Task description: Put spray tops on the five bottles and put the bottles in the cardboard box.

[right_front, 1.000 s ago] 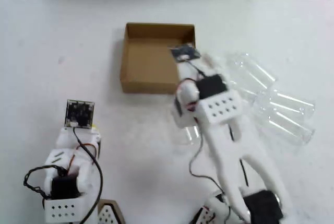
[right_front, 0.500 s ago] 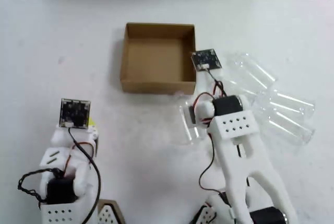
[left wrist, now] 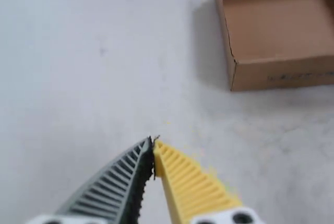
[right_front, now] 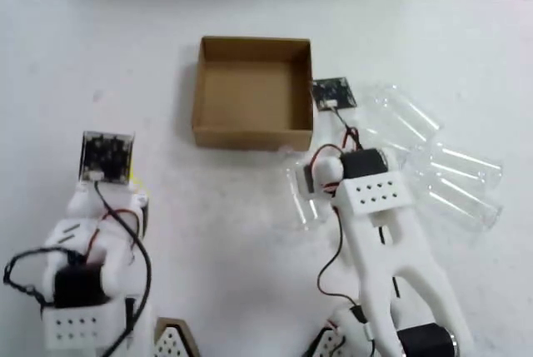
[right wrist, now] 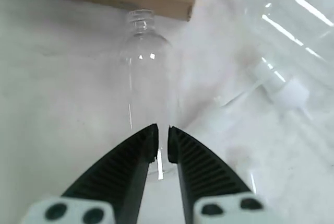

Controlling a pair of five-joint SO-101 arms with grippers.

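We judge that the task is near its beginning. No bottle lies in the cardboard box [right_front: 250, 137], and no bottle that we can see carries a spray top.

One bottle [right wrist: 148, 72] lies on its side on the counter [right_front: 125, 57], just beside the corner of the cardboard box nearest to the right arm. Its open neck points to the box wall, and we cannot tell if it touches. The right end effector [right wrist: 162, 139] hangs over the base end of this bottle, on the side away from the box. Its jaws are clenched almost together, with a thin slit between them, and they grasp nothing.

The other bottles [right_front: 441, 170] lie in a loose heap to the right of the box, apart from its wall. Among them is a white piece [right wrist: 289, 92] that may be a spray top, but we are not sure.

The left end effector [left wrist: 153, 145] is also clenched, grey jaw against yellow jaw, and it is empty. It is low over the counter, well apart from the left front corner of the box.

The step in hand, in our judgement, is to take the single bottle. The next move calls for opening the right jaws wider than the bottle's body before they go down around it. The bottle is round and smooth, so it could roll away from the box. It should go into the box only after a top is on it.
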